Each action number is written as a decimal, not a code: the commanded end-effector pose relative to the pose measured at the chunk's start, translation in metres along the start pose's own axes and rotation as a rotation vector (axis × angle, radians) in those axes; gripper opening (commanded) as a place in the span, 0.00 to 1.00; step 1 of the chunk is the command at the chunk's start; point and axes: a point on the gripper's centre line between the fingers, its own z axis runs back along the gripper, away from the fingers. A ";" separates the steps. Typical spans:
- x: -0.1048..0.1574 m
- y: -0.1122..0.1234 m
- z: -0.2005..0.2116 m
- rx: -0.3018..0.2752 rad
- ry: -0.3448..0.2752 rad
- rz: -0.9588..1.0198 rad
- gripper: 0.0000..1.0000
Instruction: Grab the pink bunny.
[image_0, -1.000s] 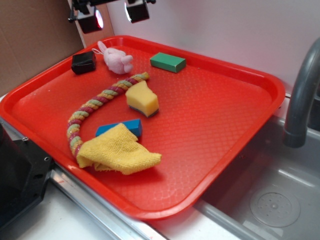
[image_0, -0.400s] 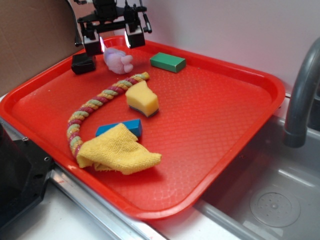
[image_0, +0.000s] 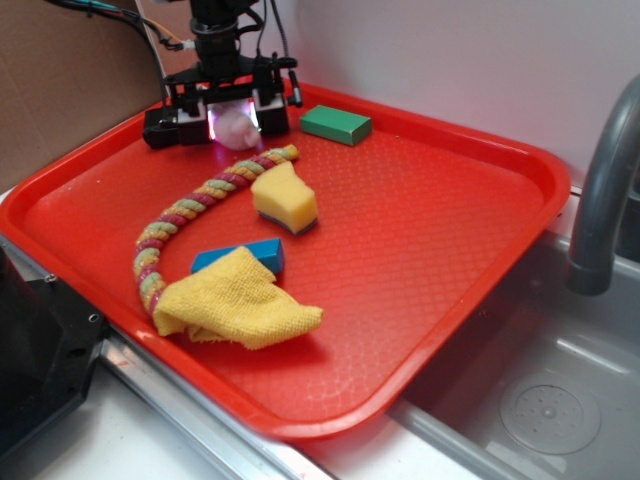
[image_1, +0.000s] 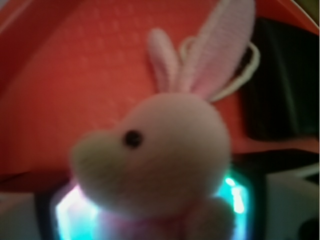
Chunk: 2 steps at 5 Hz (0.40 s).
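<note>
The pink bunny (image_0: 237, 127) lies at the far left of the red tray (image_0: 450, 250). My gripper (image_0: 232, 118) has come down over it, one finger on each side, jaws still spread and not pressing on the plush. In the wrist view the bunny (image_1: 160, 150) fills the frame, head and long ears pointing away, with a glowing finger pad (image_1: 70, 215) to its left and another to its right. The gripper (image_1: 150, 220) is open around it.
A black block (image_0: 163, 126) sits just left of the gripper and shows in the wrist view (image_1: 285, 80). A green block (image_0: 335, 124), braided rope (image_0: 200, 205), yellow sponge (image_0: 284, 198), blue block (image_0: 262, 250) and yellow cloth (image_0: 235, 300) lie on the tray. A faucet (image_0: 600, 200) stands right.
The gripper has come down from above the tray's back edge to tray level, and its open fingers now straddle the bunny. The bunny has not moved.
</note>
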 end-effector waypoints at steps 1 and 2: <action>-0.017 0.051 0.056 -0.289 -0.135 -0.312 0.00; -0.043 0.055 0.107 -0.301 -0.102 -0.562 0.00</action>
